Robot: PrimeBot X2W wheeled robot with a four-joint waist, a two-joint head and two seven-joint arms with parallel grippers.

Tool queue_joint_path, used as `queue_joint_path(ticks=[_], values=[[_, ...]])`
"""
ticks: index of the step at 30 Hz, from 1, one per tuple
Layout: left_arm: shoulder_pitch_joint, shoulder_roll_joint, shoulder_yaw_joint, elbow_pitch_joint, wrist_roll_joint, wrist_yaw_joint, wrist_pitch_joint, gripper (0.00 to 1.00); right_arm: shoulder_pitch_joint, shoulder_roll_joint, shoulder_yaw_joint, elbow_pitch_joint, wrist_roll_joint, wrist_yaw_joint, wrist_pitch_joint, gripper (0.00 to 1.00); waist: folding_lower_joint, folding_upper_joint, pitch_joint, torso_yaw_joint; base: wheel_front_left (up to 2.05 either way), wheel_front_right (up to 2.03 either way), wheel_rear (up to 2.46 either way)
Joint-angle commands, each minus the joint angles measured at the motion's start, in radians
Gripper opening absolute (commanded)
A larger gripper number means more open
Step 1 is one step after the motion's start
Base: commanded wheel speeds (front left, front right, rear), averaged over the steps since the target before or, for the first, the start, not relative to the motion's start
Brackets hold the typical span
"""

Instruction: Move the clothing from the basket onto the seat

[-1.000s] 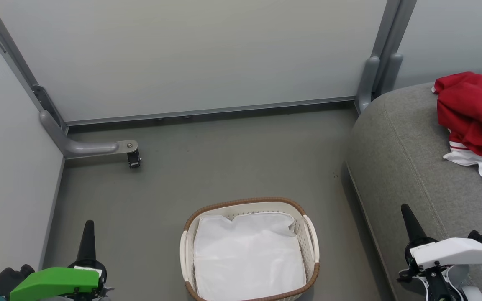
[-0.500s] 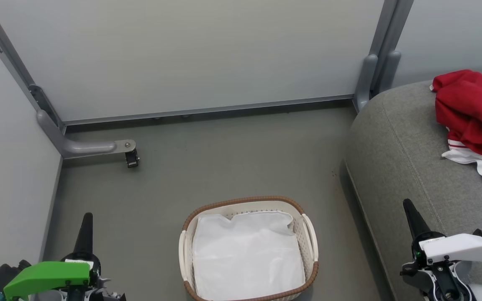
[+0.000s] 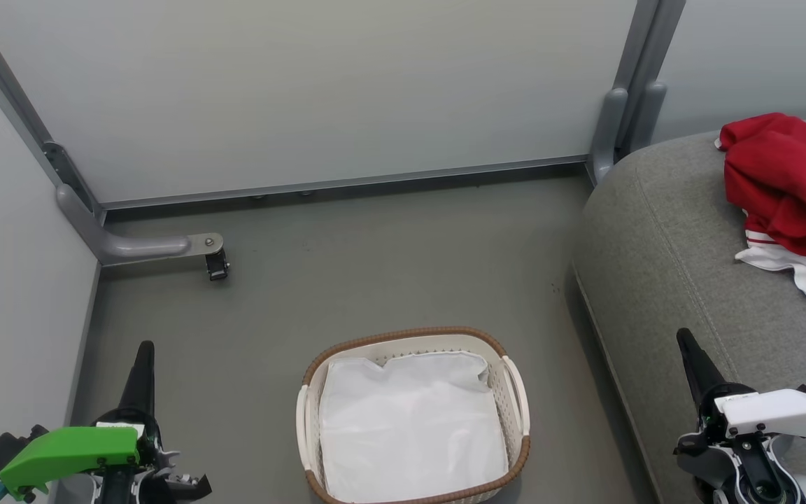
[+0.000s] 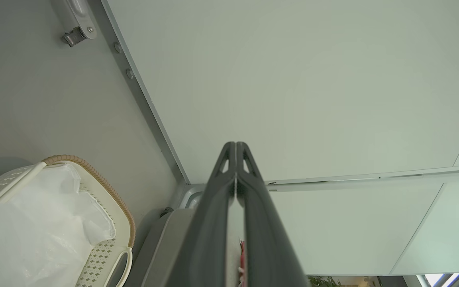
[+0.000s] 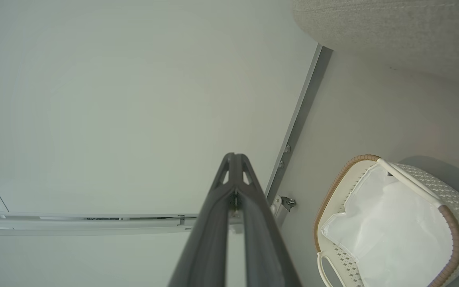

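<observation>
Step in hand: verify and stand down. The red clothing [image 3: 784, 182], with its white red-striped piece, lies on the grey seat [image 3: 662, 252], well apart from the basket [image 3: 410, 336]. The basket stands on the floor [image 3: 375, 266] and holds a white liner [image 3: 410, 420]. No red fabric is visible in it, so the transfer appears complete.

The left pincer [image 3: 144, 350] and right pincer [image 3: 686, 339] are both clenched on nothing, one at each side of the basket.

Leave the liner in place and keep both arms off the basket rim. A partition caster [image 3: 215, 264] stands far left, out of the way.
</observation>
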Motion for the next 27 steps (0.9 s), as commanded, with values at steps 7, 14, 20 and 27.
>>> queue_joint_path(ticks=[7,14,20,27], values=[[-0.032,-0.001,0.011,0.002,-0.061,-0.007,0.019,0.0,-0.016,-0.007,-0.011,-0.011,0.067,0.0,0.02,0.0,0.0,-0.0001,0.002,-0.004,0.0,0.0,0.0],[-0.042,-0.001,0.015,0.005,-0.103,-0.01,0.031,0.0,-0.017,-0.007,-0.017,-0.014,0.116,0.0,0.031,0.0,0.0,-0.0001,0.004,-0.007,0.0,0.0,0.0],[-0.049,-0.002,0.018,0.007,-0.138,-0.011,0.041,0.0,-0.018,-0.007,-0.022,-0.017,0.154,0.0,0.043,0.0,0.0,-0.0001,0.006,-0.01,0.0,0.0,0.0],[-0.046,-0.002,0.018,0.006,-0.136,-0.011,0.041,0.0,-0.018,-0.007,-0.022,-0.017,0.154,0.0,0.041,0.0,0.0,-0.0001,0.006,-0.01,0.0,0.0,0.0]])
